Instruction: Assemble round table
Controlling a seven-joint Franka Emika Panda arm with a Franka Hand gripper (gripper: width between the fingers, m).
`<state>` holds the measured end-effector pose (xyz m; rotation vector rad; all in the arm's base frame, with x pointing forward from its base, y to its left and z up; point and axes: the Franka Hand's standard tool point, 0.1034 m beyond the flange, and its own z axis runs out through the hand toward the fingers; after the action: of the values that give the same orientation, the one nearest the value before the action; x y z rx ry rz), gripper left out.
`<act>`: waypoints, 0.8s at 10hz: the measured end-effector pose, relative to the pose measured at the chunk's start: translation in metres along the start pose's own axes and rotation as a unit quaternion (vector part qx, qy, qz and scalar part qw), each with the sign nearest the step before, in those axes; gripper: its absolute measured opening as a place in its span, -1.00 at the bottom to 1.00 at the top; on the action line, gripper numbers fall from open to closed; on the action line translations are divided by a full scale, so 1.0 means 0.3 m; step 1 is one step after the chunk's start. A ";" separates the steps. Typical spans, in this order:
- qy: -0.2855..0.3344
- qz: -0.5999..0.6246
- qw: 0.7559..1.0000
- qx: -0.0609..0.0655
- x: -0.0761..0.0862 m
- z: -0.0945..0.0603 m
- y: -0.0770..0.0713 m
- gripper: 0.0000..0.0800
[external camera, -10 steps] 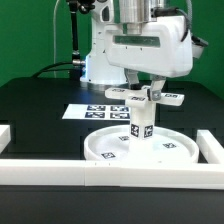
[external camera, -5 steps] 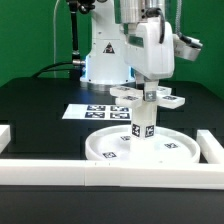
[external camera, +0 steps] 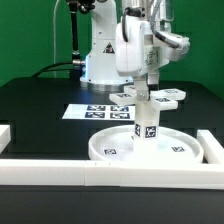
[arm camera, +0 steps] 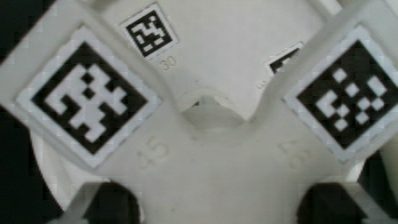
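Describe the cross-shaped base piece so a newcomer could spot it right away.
Start at the large round disc lying by the front border rail. A short leg stands upright at its middle, and the cross-shaped base piece sits on top, under the gripper. It alone has four flat tagged arms.

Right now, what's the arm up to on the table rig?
The Panda's gripper is down on the cross-shaped base piece, which sits on top of the short leg. The leg stands upright in the middle of the rimmed round disc, which lies flat on the black table. The wrist view shows the tagged arms of the base piece close up, with both fingertips at the frame edge. The jaws are clamped on the base piece. The marker board lies behind.
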<state>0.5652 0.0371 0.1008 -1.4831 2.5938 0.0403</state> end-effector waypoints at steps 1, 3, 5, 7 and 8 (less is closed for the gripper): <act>-0.001 0.038 0.999 0.002 -0.002 0.001 0.000 0.11; -0.008 0.094 0.996 0.009 -0.003 0.001 0.001 0.11; -0.007 0.067 0.998 0.010 -0.002 0.003 0.005 0.11; -0.013 0.041 0.999 -0.003 -0.008 -0.028 0.010 0.57; -0.024 0.025 0.999 0.001 -0.013 -0.071 -0.002 0.57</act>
<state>0.5652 0.0381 0.1225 -1.3988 2.5919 0.0764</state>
